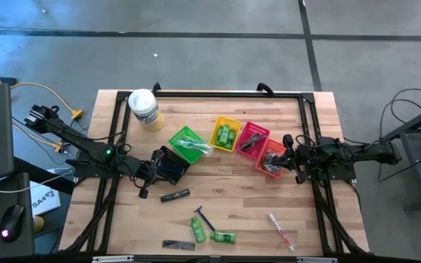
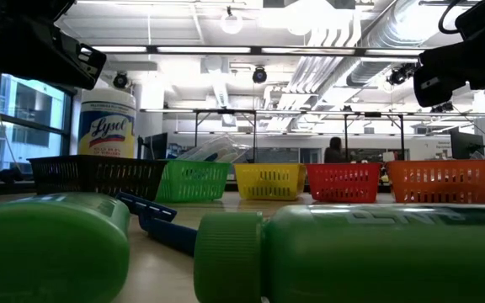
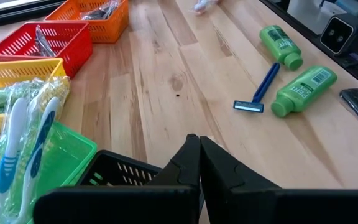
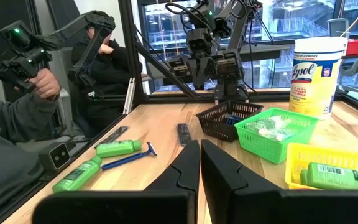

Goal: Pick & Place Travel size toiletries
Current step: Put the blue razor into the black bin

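Far left on the pale wooden table [image 1: 218,175]: tall white-lidded wipes tub [image 1: 145,109], yellow label reading "Lysol". Just right of it, left gripper [image 1: 146,179] over the black mesh basket [image 1: 170,165], fingers pressed together, holding nothing. Next in the row, green plastic basket [image 1: 185,142] stuffed with clear-wrapped toothbrushes [image 3: 27,134] lying slantwise, then yellow basket [image 1: 225,134] with green mini bottles, red basket [image 1: 252,139] with dark items, orange basket [image 1: 271,159] with dark bundles. Right gripper [image 1: 289,152] beside the orange basket, fingers likewise closed and empty. Loose on the near half of the table: flat black comb [image 1: 175,195], long axis nearly across the table; blue-handled razor [image 1: 204,218], angled, head toward the far edge; bright green mini bottle [image 1: 197,229] lengthwise front to back; second green bottle [image 1: 223,237] lying crosswise; dark flat comb [image 1: 178,245] at the front edge; farther right, wrapped toothbrush [image 1: 281,229] set diagonally. Bottle label fine print too small to read. Beyond the table in the right wrist view, person in dark clothing [image 4: 101,56], seated.
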Tool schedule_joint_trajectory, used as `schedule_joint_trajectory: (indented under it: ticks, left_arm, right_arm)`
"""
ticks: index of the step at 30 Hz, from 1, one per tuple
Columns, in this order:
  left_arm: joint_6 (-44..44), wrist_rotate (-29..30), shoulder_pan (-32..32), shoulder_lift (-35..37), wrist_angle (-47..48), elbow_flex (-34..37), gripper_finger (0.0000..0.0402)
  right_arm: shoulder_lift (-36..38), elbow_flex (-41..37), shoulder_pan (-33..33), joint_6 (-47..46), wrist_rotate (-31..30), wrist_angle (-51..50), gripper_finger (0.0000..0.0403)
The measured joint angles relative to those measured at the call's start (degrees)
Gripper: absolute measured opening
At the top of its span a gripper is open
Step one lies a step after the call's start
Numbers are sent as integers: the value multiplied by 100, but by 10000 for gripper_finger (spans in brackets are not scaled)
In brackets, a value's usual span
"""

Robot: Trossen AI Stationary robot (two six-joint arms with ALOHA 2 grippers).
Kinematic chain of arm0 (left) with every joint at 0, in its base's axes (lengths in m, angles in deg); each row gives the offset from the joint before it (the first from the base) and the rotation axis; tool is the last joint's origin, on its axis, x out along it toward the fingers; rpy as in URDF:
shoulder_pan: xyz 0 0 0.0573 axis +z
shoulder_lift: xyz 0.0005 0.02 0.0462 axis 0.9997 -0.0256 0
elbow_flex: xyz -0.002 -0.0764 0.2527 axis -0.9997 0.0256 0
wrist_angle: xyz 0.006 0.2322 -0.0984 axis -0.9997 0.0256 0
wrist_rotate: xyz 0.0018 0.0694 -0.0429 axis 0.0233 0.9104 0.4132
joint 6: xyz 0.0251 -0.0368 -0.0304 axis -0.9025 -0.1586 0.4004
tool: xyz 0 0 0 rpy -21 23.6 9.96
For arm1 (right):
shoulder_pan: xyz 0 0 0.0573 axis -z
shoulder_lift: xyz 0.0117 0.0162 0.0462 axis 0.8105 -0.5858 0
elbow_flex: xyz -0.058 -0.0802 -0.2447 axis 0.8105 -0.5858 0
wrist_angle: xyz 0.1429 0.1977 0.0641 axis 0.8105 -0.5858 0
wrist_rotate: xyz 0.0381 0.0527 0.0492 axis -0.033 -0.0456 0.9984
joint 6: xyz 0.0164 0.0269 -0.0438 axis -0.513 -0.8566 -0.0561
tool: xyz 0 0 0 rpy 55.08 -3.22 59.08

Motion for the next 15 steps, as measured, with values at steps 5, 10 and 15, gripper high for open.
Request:
schedule_joint_trajectory:
  ticks: [5,10,15]
  left_arm:
    - [-11,0,0,0,0,0,0]
    - [134,0,0,-1,1,0,0]
    - [1153,2,0,0,4,-11,0]
  right_arm:
    - [0,0,1,7,6,0,7]
    - [0,0,-1,7,7,0,7]
    - [0,0,1,-9,7,-2,7]
